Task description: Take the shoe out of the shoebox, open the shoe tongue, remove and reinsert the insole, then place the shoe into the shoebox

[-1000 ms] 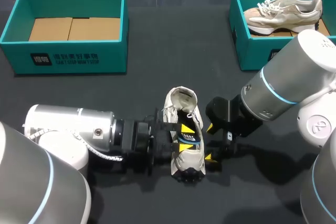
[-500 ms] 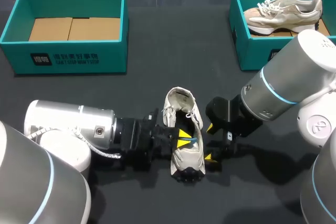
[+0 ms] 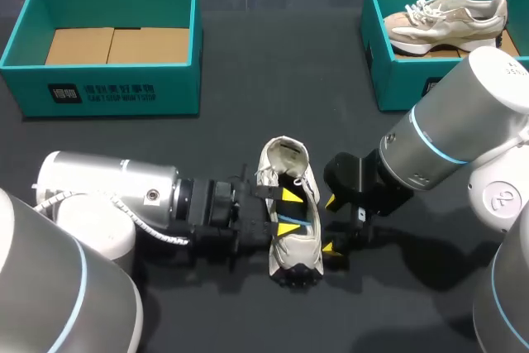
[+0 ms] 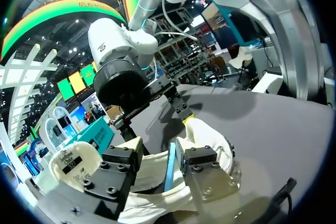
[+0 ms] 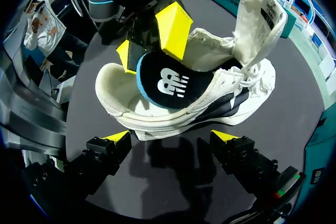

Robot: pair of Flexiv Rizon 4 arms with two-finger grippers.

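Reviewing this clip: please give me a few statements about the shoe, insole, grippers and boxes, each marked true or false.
1. The left gripper is shut on the insole, which sticks partly out of the shoe. True.
2. The right gripper is clamped on the shoe's toe. False: it is open, its fingers spread beside the shoe and gripping nothing.
3. The shoe's tongue is pulled up and open. True.
4. Both shoeboxes are empty. False: the right shoebox holds a second shoe; the left shoebox shows only cardboard.
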